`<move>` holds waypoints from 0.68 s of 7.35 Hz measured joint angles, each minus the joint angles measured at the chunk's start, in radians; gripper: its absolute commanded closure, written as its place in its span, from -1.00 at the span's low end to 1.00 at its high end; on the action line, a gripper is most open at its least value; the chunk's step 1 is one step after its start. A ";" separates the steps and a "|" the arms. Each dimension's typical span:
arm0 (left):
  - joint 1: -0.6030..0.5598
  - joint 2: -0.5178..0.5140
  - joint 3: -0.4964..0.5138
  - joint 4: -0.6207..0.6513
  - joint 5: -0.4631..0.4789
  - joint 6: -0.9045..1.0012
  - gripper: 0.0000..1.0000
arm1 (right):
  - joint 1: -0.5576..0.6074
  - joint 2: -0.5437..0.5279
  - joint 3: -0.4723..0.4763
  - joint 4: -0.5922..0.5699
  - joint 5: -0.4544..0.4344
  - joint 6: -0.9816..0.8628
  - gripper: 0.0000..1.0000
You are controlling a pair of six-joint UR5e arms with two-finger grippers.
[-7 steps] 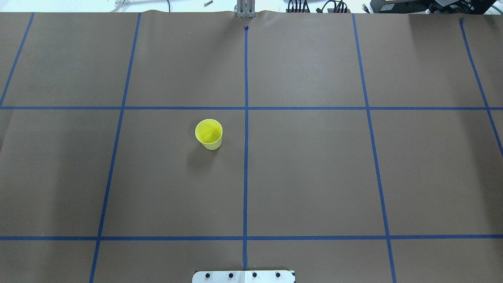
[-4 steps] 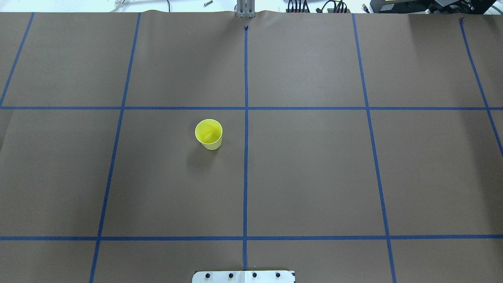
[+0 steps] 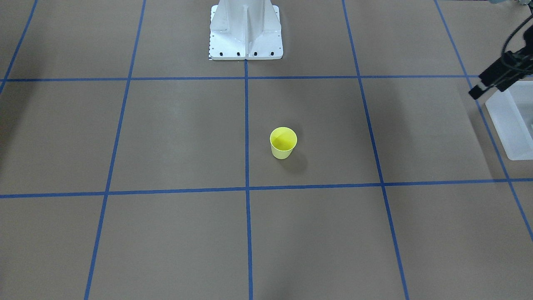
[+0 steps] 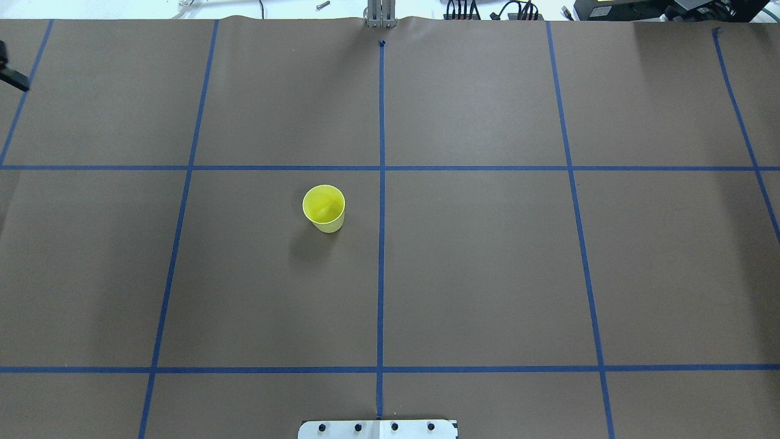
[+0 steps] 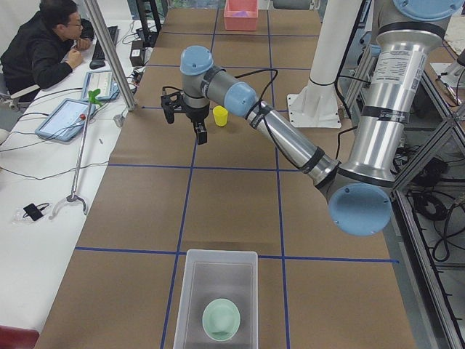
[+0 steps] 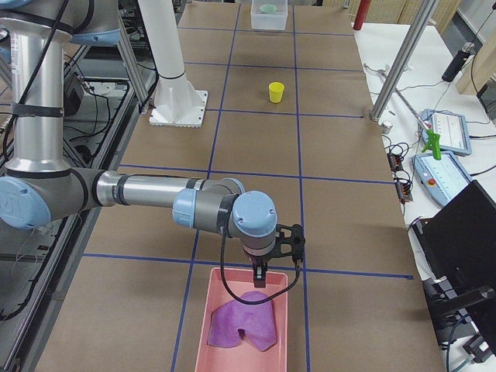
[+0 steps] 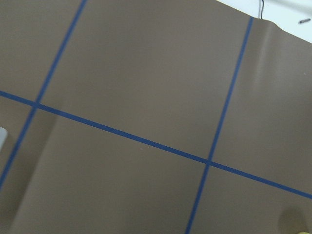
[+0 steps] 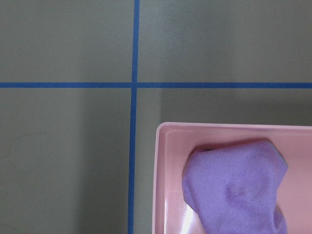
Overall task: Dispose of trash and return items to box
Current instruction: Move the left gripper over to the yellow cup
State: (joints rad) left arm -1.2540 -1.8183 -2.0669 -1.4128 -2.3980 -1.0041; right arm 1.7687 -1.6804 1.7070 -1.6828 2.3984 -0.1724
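The yellow cup stands upright and alone on the brown table, left of the centre line; it also shows in the front view. The pale green bowl lies in the frosted box at the table's left end. My left gripper hangs over the table between box and cup, jaws apart and empty; one of its fingers pokes in at the overhead view's left edge. My right gripper hovers over the near end of a pink tray that holds a purple cloth; its jaws are apart.
The white robot base stands at the table's near middle. A person sits at a desk past the far edge, beside a metal post. Blue tape lines grid the table.
A finger of my left gripper has come into the overhead view at its far left edge. The cup has not moved.
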 measured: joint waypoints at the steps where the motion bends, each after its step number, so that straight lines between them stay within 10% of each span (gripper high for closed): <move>1: 0.107 -0.048 0.001 -0.001 0.073 -0.110 -0.97 | -0.011 -0.006 0.005 0.004 -0.004 0.062 -1.00; 5: 0.404 -0.168 0.079 -0.091 0.321 -0.405 -0.97 | -0.169 0.001 0.040 0.117 -0.040 0.333 -1.00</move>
State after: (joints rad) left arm -0.8499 -1.9863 -1.9884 -1.5037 -2.0770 -1.4090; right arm 1.5994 -1.6797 1.7474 -1.5657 2.3584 0.1609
